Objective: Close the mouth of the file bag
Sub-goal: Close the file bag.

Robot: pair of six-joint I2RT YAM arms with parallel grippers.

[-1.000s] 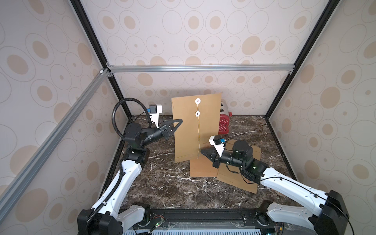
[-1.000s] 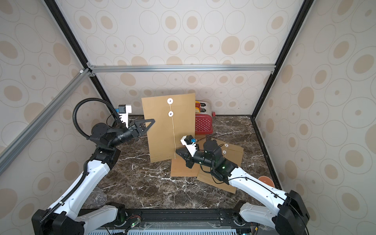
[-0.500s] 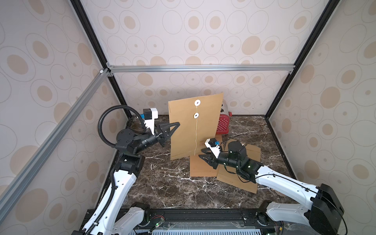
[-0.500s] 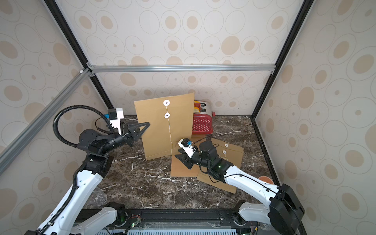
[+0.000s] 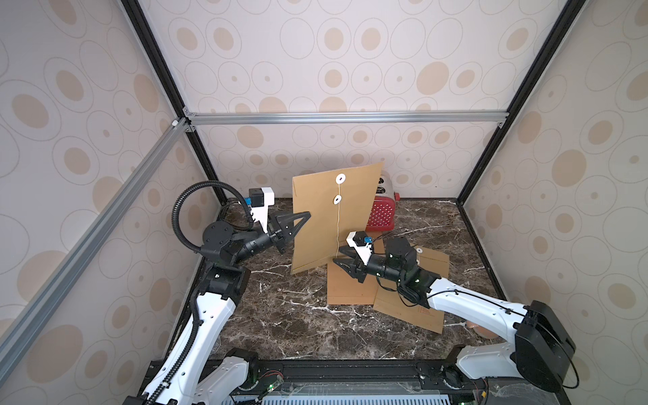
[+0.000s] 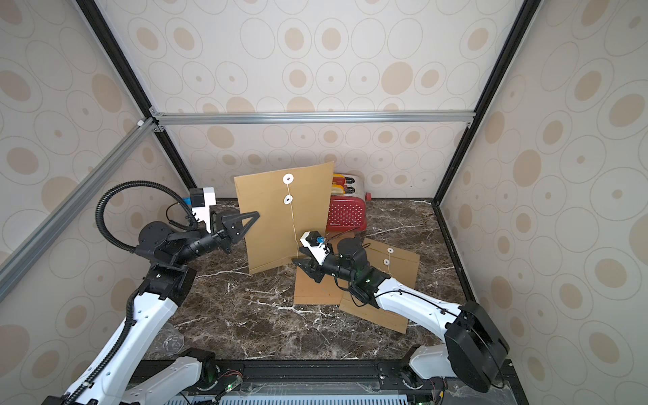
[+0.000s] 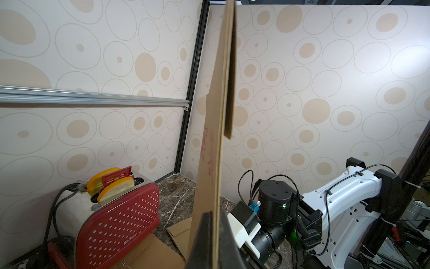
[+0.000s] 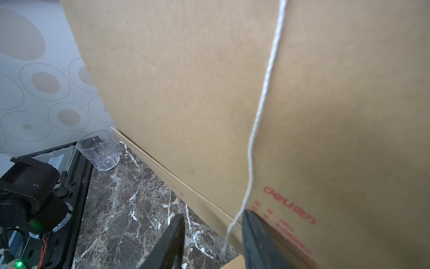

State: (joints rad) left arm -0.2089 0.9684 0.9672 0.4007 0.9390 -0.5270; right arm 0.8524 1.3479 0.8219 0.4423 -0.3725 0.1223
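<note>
At the near left edge of the dark marble worktop [image 5: 280, 315], a clear cup [image 6: 170, 342] stands upright. Farther in, right of centre, 2 spare bags [image 5: 347, 291] lie flat and overlap.

Over the left one hovers the right pincer [image 5: 337, 254], pointing at the file bag [image 5: 333, 217]. Its jaws stand apart and grip nothing. In the right wrist view the white string [image 8: 263, 104] runs down the bag's brown face. Its loose end dangles in the gap between the 2 fingers, brushing the finger nearer the bag's red lettering.

The file bag stands upright near the middle of the worktop, its broad face turned toward the right pincer. I cannot tell whether its bottom edge touches the marble.

The left pincer [image 5: 306, 214] is clamped on the bag's edge toward the left arm, about halfway up. The left wrist view shows its 2 fingers pressed on either side of the cardboard.

Near the bag's top sit 2 white discs [image 5: 340, 179], 1 above the other. Below the lower disc the string hangs straight down to the right pincer. The flap [image 7: 229, 93] is folded down over that same face, and its lower edge stands a little off the bag's body.

Behind the bag, at the back wall, stands a red toaster [image 5: 382, 214] with white dots. It holds yellow-crusted bread slices [image 7: 114, 186] in its slots.
</note>
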